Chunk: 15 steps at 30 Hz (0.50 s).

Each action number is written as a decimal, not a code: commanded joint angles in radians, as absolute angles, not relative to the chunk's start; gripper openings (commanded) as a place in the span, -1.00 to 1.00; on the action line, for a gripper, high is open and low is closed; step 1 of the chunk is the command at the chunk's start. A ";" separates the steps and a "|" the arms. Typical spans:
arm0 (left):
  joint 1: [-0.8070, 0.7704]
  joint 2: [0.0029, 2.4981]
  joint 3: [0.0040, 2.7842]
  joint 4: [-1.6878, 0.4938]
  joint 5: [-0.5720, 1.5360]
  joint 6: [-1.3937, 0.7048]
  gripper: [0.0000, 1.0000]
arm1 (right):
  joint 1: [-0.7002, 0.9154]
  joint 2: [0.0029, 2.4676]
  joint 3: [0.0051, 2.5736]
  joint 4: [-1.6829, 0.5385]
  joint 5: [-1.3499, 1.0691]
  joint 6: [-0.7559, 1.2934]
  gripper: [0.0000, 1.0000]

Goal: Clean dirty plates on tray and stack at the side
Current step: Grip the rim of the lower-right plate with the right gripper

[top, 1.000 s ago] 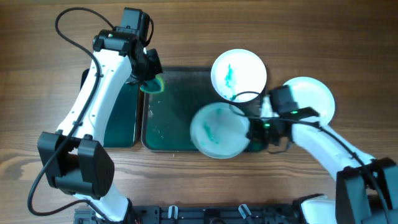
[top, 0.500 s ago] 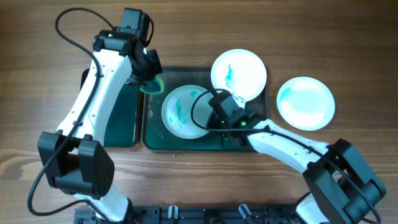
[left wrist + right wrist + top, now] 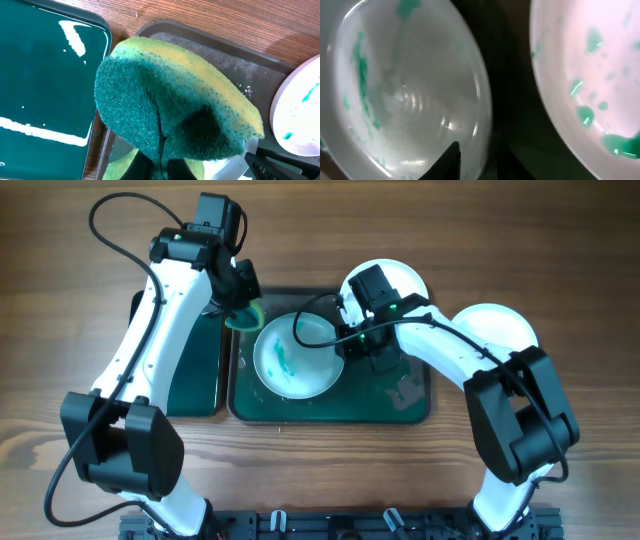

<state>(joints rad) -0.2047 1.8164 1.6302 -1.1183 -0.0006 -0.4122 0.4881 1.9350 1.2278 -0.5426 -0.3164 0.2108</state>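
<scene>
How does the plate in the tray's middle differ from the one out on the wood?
The tray plate has green smears; the side plate looks unmarked. The tray plate lies in the tray, its rim between the right gripper's open fingers; the side plate rests on the table, unheld. Both are round and white.

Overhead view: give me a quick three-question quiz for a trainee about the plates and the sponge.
1. True or false: the sponge lies loose on the tray.
2. Which plate do the fingers of the right gripper clamp? A: the green-smeared plate nearest the sponge. B: a plate stacked on the far left tray. C: none.
3. Fill in: the overhead view shows ___ plates in all.
Key: 1 false, the left gripper holds it. 2 C. 3 three, counting the rear plate and the plate on the table.
</scene>
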 commanded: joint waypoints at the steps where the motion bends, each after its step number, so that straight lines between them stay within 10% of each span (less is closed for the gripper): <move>1: -0.207 1.813 1.642 -1.114 0.011 -0.400 -0.92 | 0.492 1.973 1.251 -0.503 -0.368 0.158 -0.69; 15: -0.242 1.815 1.459 -1.020 0.064 -0.417 -0.92 | 0.508 2.019 1.224 -0.547 -0.266 0.762 -0.91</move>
<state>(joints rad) -0.2119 1.8149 1.5536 -1.0641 0.0235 -0.4126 0.4999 1.9972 1.2388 -0.5377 -0.3275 0.6956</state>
